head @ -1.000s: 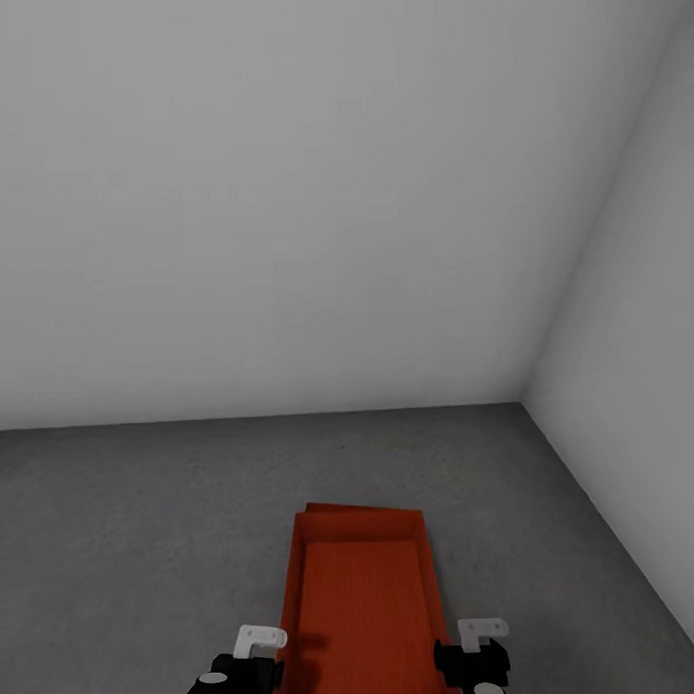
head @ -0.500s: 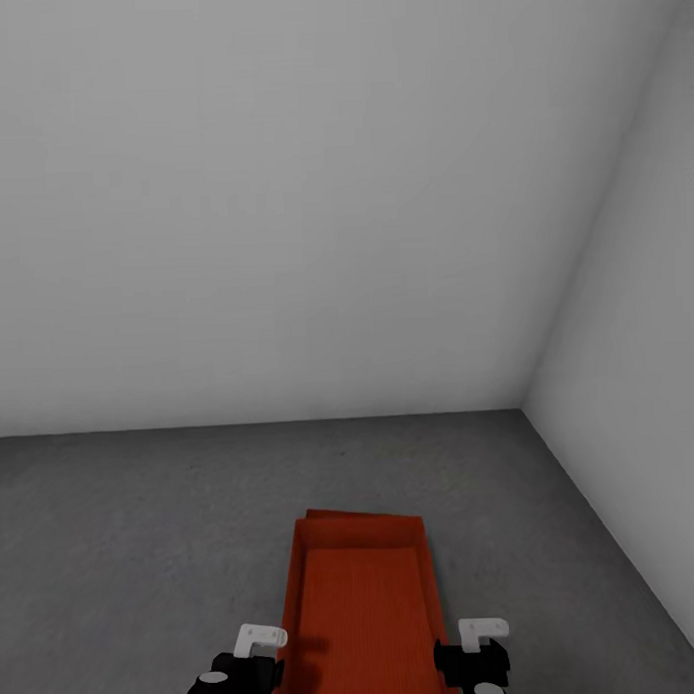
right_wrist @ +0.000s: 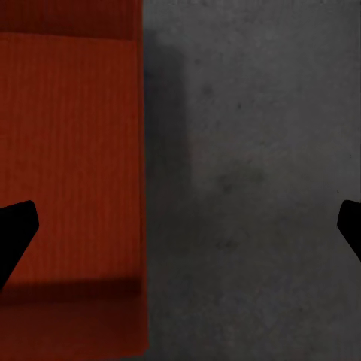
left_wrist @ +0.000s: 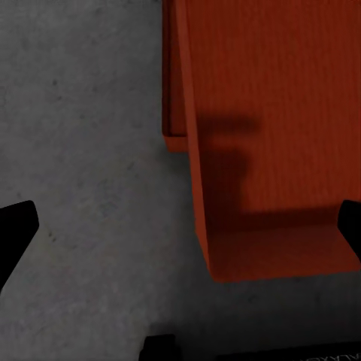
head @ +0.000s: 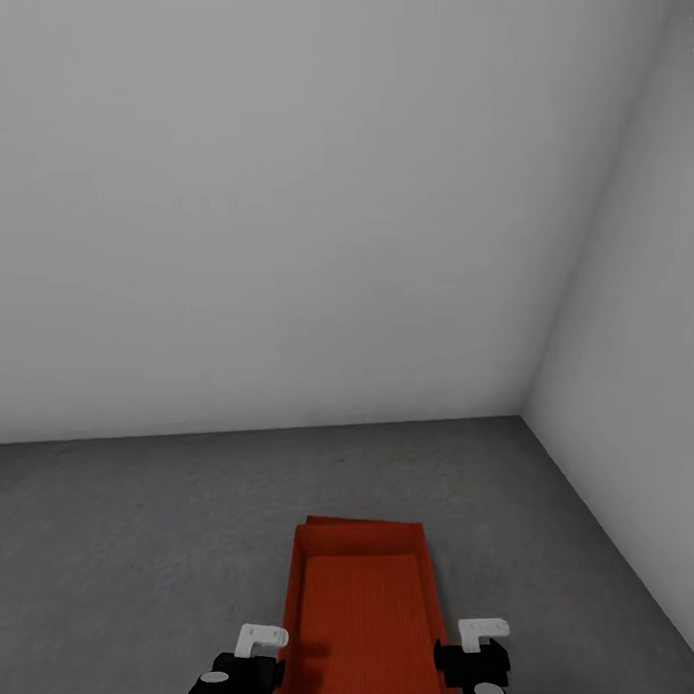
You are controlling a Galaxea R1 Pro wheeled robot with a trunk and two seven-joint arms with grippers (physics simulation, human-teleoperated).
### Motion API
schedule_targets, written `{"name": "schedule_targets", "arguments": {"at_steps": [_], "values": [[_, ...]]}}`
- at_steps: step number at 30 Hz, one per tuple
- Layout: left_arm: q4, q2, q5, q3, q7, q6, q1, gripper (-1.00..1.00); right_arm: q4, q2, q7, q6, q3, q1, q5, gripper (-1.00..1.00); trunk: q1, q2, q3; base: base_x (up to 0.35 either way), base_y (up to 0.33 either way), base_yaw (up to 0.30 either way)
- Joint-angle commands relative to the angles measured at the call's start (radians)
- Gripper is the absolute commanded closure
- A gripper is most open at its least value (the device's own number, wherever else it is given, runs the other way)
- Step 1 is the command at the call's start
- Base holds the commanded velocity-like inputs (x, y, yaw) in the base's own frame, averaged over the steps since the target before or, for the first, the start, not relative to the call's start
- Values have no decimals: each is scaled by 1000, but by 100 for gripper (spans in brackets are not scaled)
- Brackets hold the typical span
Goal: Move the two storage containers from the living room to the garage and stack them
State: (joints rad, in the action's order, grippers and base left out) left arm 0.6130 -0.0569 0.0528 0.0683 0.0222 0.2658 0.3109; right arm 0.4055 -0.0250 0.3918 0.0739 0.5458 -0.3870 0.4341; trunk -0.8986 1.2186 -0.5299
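The left gripper [head: 260,658] sits at the bottom of the head view, its fingers spread wide with nothing between them. The right gripper [head: 476,651] is wide open too, holding nothing. Between them lies the top container [head: 361,617], an orange-red box with low straight walls and fine ribbed lines inside. It rests on the other container [head: 333,521], whose edge peeks out at the far end. Both sit on the floor [head: 124,555], which is grey, rough and speckled. Smooth white walls [head: 282,209] meet in a corner at the right. Since the earlier picture, the whole view has slid down a little.
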Motion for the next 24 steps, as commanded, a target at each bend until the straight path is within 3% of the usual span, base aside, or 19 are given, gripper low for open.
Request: {"name": "schedule_targets", "arguments": {"at_steps": [1,24], "values": [[1,0,5,2,2,6,0,-100,-1,0,6,6,8,-1,11,-100,0,1,1,0,0,0],[2,2,8,5,3,4,0,-100,-1,0,6,6,8,-1,11,-100,0,1,32,0,0,0]]}}
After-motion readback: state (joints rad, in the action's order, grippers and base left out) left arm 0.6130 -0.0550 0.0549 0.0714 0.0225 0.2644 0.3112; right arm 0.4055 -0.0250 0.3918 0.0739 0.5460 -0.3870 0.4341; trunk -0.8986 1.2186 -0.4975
